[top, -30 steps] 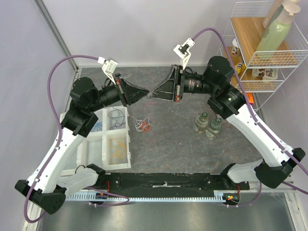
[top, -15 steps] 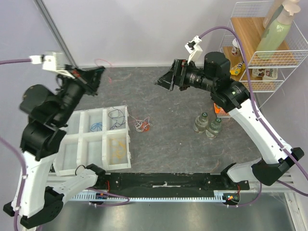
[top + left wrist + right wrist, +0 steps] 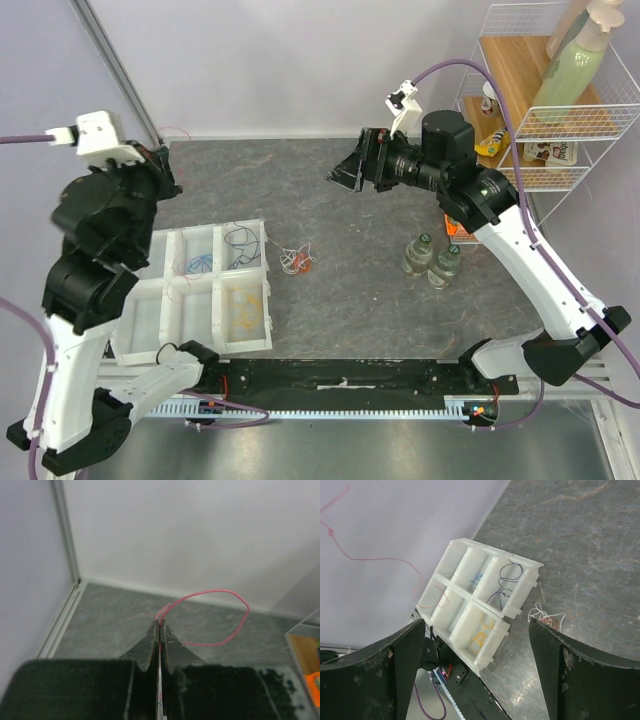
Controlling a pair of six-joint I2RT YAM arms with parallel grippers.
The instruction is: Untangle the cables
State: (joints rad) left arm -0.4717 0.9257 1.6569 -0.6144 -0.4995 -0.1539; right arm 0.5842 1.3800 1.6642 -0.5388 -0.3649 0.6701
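Jaws of left gripper (image 3: 159, 625) are pressed together on 1 pink cable (image 3: 248, 611), loop toward 2 o'clock; right gripper (image 3: 476, 625) gapes wide, empty — other cables (image 3: 296, 260) lie at 3 o'clock from the tray (image 3: 140, 325).

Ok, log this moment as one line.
left gripper: shut on red wire, aloft | right gripper: open, empty | tangle: on table beside tray

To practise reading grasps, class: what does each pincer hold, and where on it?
Left pincer clamps the red cable partway along, a loop jutting past its tips; right pincer is open, empty.
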